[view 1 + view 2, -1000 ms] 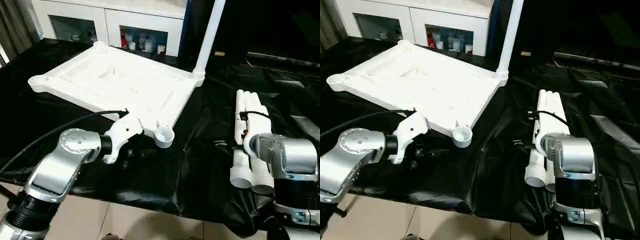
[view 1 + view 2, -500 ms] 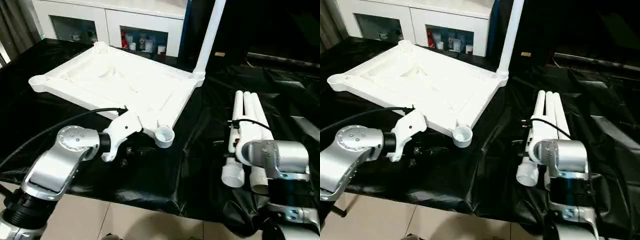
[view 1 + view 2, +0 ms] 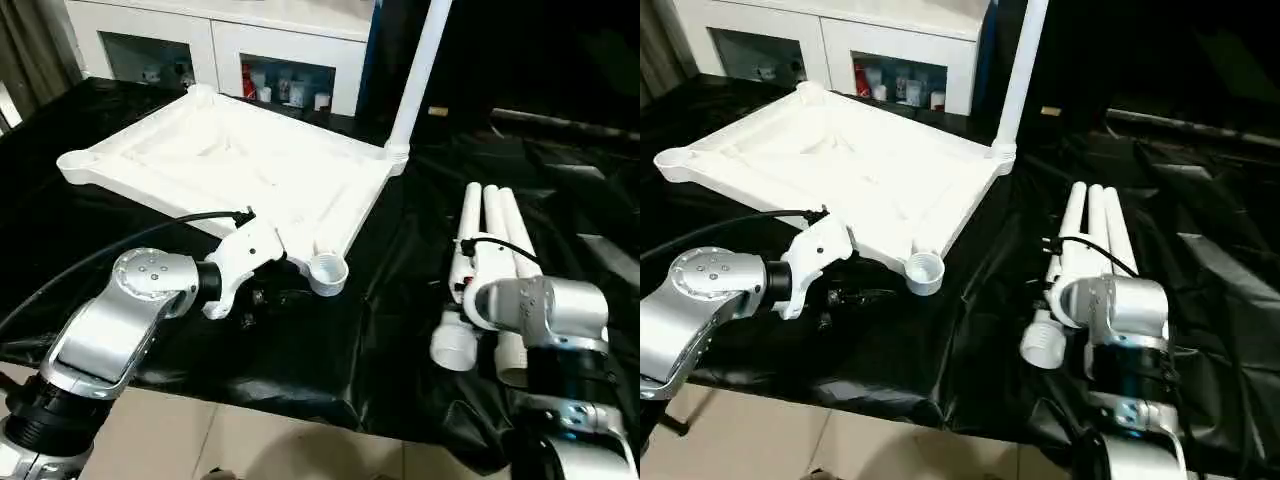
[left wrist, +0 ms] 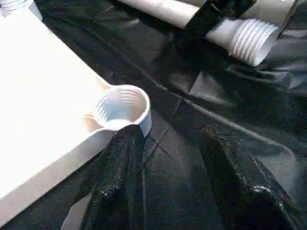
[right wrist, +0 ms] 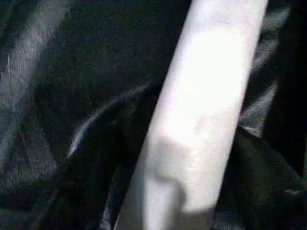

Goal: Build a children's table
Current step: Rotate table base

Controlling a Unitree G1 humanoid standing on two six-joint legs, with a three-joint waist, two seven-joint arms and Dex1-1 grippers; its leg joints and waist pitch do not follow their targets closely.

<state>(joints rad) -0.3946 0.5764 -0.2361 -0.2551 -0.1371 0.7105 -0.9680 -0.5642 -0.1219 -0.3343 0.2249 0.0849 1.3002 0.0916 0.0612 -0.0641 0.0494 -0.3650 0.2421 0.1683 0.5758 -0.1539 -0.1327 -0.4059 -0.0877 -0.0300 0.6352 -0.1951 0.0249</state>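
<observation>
1. One large white plastic table top (image 3: 235, 170) lies upside down, ribbed underside up, on a surface draped in glossy black plastic sheeting (image 3: 400, 300).
2. One long white tapered tubular leg (image 3: 421, 62) stands upright in the far right corner socket of the top.
3. Three more white legs (image 3: 488, 245) lie side by side on the sheet, well to the right of the top, threaded ends toward the robot.
4. The near round corner socket (image 3: 328, 271) is empty, its inner thread visible in the left wrist view.
5. The left gripper (image 4: 170, 158) has its two black fingers (image 4: 120, 177) apart, one finger near the socket's rim, nothing between them.
6. The right gripper (image 3: 1065, 285) sits over the leftmost loose leg (image 5: 206, 110); whether its fingers are clamped on it I cannot tell.
7. A white cabinet with glass doors (image 3: 250, 50) stands behind.
</observation>
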